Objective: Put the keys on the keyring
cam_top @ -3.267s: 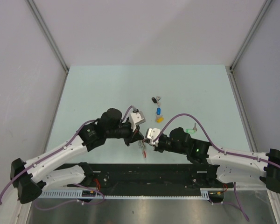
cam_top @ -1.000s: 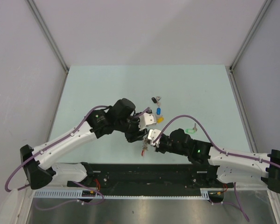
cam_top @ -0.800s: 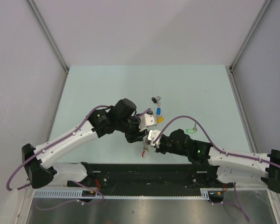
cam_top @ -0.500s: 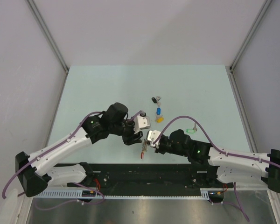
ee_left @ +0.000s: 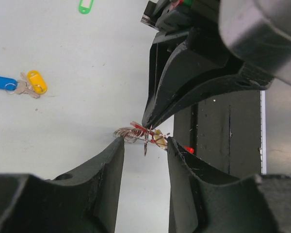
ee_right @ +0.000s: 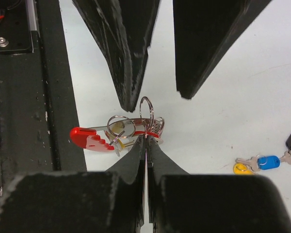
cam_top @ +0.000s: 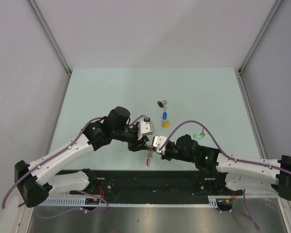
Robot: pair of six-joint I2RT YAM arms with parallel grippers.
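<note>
The keyring (ee_right: pixel 136 127), a bunch of silvery loops on a red band with a red notched piece at one side, hangs well above the table near the front edge (cam_top: pixel 149 158). My right gripper (ee_right: pixel 145 138) is shut on its red band. My left gripper (ee_left: pixel 145 141) is open, its fingertips (ee_right: pixel 131 97) standing on either side of one upright loop without touching it. In the left wrist view the keyring (ee_left: pixel 136 132) sits just beyond my fingertips. Loose keys lie further back: black (cam_top: pixel 160 103), blue (cam_top: pixel 164 115), yellow (cam_top: pixel 165 124) and green (cam_top: pixel 199 135).
The black base plate (cam_top: pixel 150 182) runs along the near edge, right beside the keyring and under both wrists. Grey enclosure walls stand at the left, right and back of the pale green table (cam_top: pixel 111 92).
My left arm has drawn back a little to the left, and its jaws have opened around the keyring's loop. The right gripper and keyring have stayed put.
</note>
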